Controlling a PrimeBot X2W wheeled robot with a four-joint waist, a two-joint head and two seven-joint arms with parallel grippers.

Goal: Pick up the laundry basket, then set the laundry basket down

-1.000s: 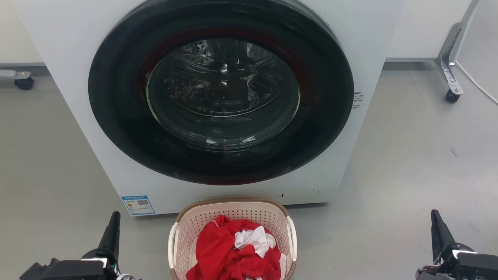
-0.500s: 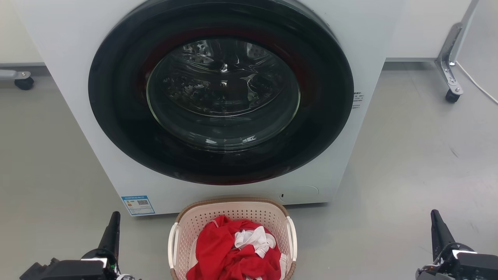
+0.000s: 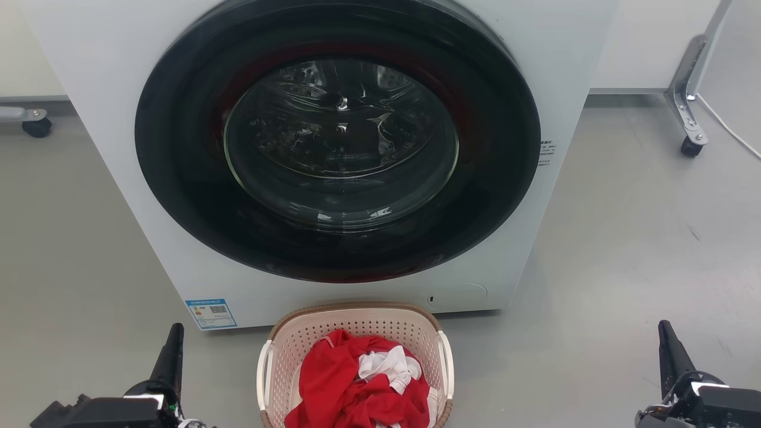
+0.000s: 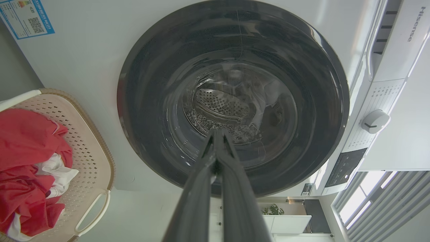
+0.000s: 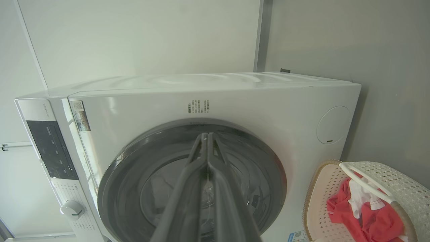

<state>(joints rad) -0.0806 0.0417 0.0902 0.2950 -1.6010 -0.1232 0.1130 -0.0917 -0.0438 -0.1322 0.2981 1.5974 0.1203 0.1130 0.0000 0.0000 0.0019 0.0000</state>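
The laundry basket (image 3: 357, 324) is cream plastic with perforated walls, a brown rim and white side handles. It stands on the floor right in front of the washing machine and holds red and white clothes. The left wrist view has the laundry basket (image 4: 92, 148) at its left edge, the right wrist view has the laundry basket (image 5: 386, 176) at its lower right. My left gripper (image 3: 176, 328) is low at the left of the basket, apart from it, fingers together and empty. My right gripper (image 3: 663, 326) is far to the basket's right, also shut and empty.
The white washing machine (image 3: 107, 119) with its closed round dark door (image 3: 339, 139) rises just behind the basket. A castor (image 3: 37, 126) stands at the far left and a metal leg on a castor (image 3: 689, 142) at the far right. Grey floor (image 3: 624, 249) lies on both sides.
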